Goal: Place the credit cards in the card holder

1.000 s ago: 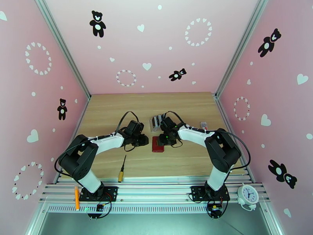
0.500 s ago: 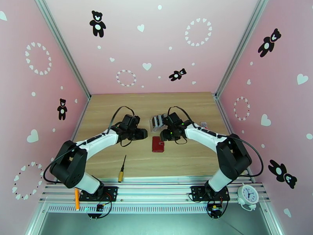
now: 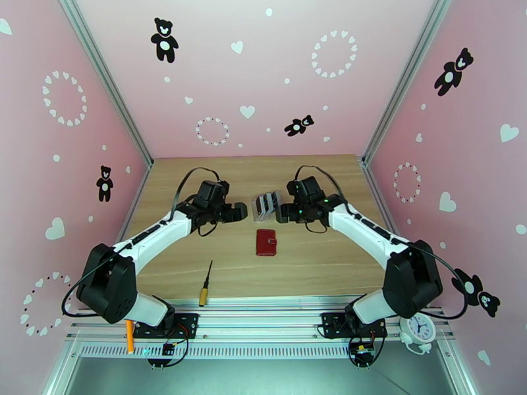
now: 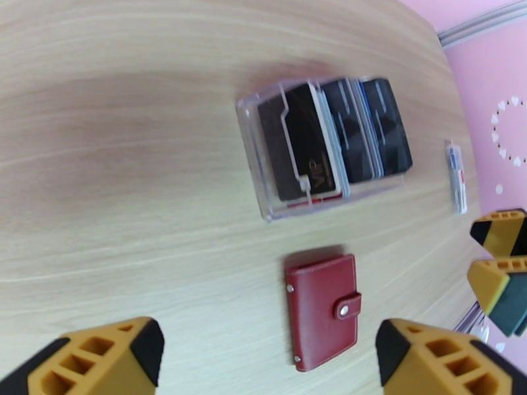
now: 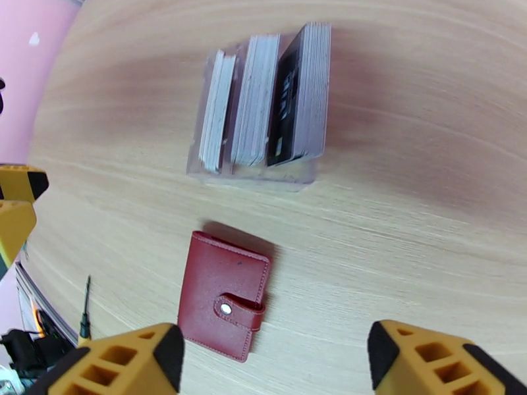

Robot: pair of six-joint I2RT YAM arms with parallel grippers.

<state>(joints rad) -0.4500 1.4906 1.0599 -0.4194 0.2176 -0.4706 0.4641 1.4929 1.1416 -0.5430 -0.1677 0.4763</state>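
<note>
Presently, left tool spread wide, empty, right tool spread wide, empty, card holder closed, untouched.

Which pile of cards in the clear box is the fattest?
The end pile fronted by the black lettered card; the middle pile and the opposite end pile are thinner.

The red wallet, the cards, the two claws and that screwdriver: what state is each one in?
red wallet: closed, tab snapped, lying flat
credit cards: standing on edge in the clear rack
left gripper: open, holding nothing
right gripper: open, holding nothing
screwdriver: lying loose on the table
</note>
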